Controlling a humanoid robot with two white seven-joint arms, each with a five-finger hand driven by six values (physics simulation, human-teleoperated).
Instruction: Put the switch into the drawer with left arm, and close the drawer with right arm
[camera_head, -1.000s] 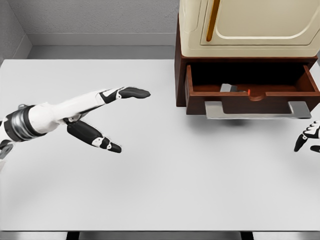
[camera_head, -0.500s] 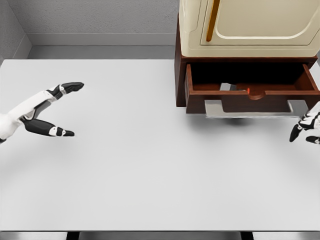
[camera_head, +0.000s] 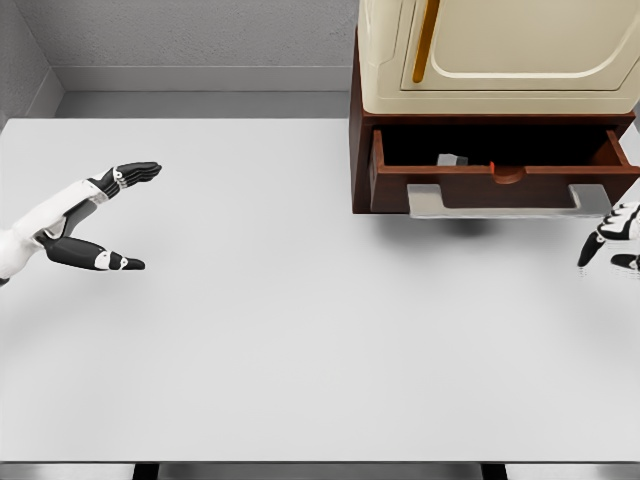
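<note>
Left hand (camera_head: 85, 215) spread, empty (over table (camera_head: 300, 330)); right hand (camera_head: 612, 240) fingers unclear at edge.

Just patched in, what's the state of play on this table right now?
The switch already lies inside the drawer, which is still partly open under the cream cabinet. The left hand is open and empty at the far left over the white table. The right hand shows only at the right edge, just below the end of the drawer's grey handle; whether it touches the handle cannot be told. Closing the drawer is what remains.
</note>
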